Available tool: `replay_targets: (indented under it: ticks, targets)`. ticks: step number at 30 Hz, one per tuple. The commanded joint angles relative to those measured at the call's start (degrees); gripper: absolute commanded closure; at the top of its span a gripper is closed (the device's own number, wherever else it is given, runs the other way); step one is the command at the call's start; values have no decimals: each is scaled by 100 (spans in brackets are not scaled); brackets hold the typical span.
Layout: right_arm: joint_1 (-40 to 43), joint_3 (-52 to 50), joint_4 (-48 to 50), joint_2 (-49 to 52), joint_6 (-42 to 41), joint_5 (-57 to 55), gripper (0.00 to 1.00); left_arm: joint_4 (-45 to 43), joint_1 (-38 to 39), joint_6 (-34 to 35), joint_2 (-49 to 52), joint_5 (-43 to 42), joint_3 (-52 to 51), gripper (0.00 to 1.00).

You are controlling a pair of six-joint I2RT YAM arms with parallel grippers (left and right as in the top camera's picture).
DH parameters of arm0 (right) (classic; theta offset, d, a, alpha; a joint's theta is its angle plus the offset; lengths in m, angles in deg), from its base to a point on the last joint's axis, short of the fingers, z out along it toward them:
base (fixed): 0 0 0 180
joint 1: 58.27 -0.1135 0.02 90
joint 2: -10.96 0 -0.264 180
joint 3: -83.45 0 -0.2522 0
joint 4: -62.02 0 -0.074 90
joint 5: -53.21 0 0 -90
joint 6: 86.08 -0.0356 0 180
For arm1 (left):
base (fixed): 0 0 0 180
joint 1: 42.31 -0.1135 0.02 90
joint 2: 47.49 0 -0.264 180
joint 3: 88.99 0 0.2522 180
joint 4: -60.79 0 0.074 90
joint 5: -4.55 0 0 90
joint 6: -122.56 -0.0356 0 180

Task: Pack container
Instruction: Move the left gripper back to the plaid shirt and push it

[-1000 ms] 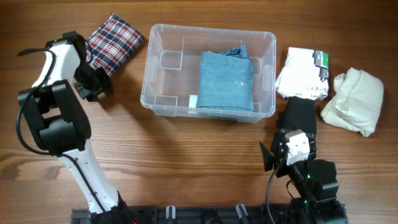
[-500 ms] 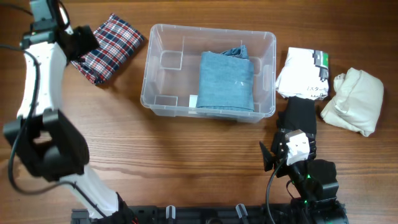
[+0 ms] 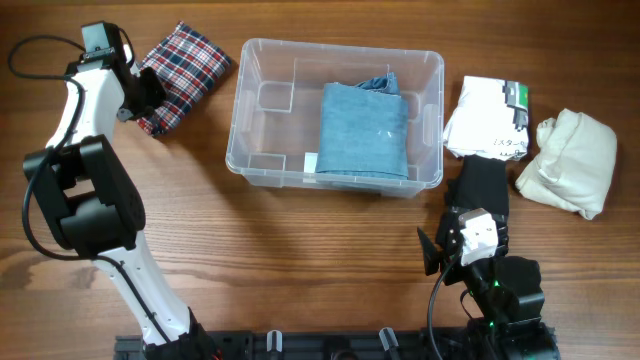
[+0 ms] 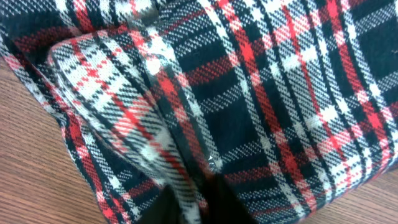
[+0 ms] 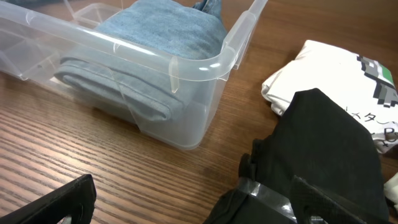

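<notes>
The container (image 3: pixel 340 45) stands upright and open-topped on the table (image 3: pixel 300 260), a little nearer the far edge than the near one and about midway between the left and right edges. Its long axis runs left to right, in line with the far edge. A folded blue denim piece (image 3: pixel 363 130) fills its right half. The left half is bare floor, with a white label (image 3: pixel 310 162) beside the denim.

On its right lies a white printed shirt (image 3: pixel 487 120), just beside the short wall, with a cream cloth (image 3: pixel 567 160) beyond it toward the right edge. A black cloth (image 3: pixel 480 185) lies near the container's near right corner. The right gripper (image 5: pixel 168 186) is at the near end of that cloth, its claw spread wide and holding nothing.

Toward the far left corner lies a plaid cloth (image 3: pixel 185 75), a gap of bare wood apart from the container's left wall. The left gripper (image 3: pixel 140 92) is at its left side. Plaid fills the wrist view, so I cannot tell how that claw stands. Bare wood runs along the container's near side.
</notes>
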Motion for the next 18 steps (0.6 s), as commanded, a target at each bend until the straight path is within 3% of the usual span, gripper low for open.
replay_targets:
  ticks: [1,4,8,10,16,18]
  targets:
    - [28,11,11,-46,-72,52,0,111,-33,-11,184,85,-310,96]
    - [28,11,11,-46,-74,52,0,610,-52,236,149,323,-343,96]
    - [28,11,11,-46,-72,52,0,1460,-155,1740,-105,643,-343,96]
    - [28,11,11,-46,-74,52,0,1784,-162,2094,-249,586,-343,96]
    - [28,11,11,-46,-76,52,0,2138,-157,2037,-815,168,-339,96]
    - [28,11,11,-46,-72,52,0,1829,-164,1394,-1104,144,-334,62]
